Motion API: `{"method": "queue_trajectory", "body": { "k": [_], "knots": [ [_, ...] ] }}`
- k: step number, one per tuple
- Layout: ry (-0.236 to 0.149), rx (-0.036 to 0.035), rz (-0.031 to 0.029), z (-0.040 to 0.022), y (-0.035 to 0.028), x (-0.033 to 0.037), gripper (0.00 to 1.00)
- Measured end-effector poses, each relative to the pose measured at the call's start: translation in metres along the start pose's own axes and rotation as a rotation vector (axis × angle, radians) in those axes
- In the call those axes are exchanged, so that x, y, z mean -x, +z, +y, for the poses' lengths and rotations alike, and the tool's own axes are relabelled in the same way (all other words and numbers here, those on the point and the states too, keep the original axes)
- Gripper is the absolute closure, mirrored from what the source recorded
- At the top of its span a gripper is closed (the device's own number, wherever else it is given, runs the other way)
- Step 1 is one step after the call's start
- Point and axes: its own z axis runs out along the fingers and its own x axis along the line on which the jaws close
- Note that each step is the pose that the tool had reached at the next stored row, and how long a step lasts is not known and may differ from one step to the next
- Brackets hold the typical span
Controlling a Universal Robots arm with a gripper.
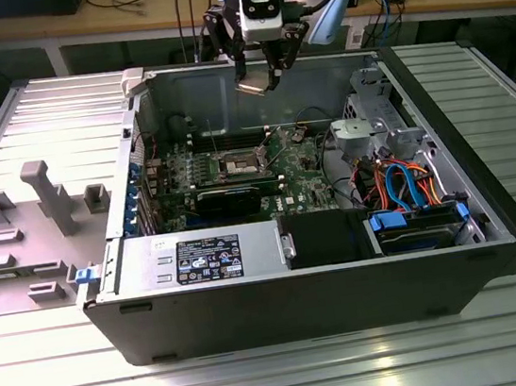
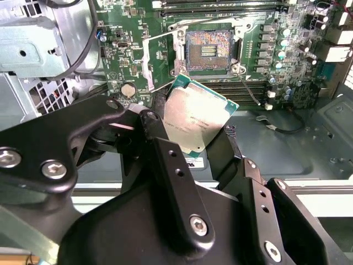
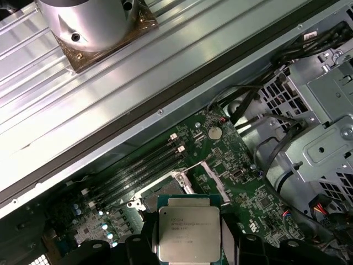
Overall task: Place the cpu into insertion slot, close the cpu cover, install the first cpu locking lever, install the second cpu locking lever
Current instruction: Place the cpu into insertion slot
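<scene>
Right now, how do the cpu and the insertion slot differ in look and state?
The cpu is held in the gripper, clear of the green board; the insertion slot sits in that board. The cpu shows a silvery-grey metal top; the insertion slot has a dark rim round a gold-toned centre, uncovered and empty. Both are square.

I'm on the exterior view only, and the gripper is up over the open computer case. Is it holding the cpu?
Observer: Yes. In both wrist views the gripper is shut on the cpu, pinching two opposite edges, metal top showing.
Operator: Is the socket ready?
Observer: In the second wrist view the insertion slot is uncovered, its contact grid exposed.
Operator: Chip lined up with it?
Observer: Not squarely; in both wrist views its edges look turned relative to the slot's.
</scene>
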Motion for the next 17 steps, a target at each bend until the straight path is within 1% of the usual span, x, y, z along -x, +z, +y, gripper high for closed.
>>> {"method": "queue_trajectory", "body": {
  "k": [12,14,17],
  "knots": [
    [0.003,0.0,-0.0002,-0.0001,0.0,-0.0002,0.46],
    [0.011,0.0003,-0.0009,-0.0001,0.0,-0.0001,0.46],
    [0.046,0.0008,-0.0041,-0.0002,0.0,-0.0002,0.46]
  ]
}}
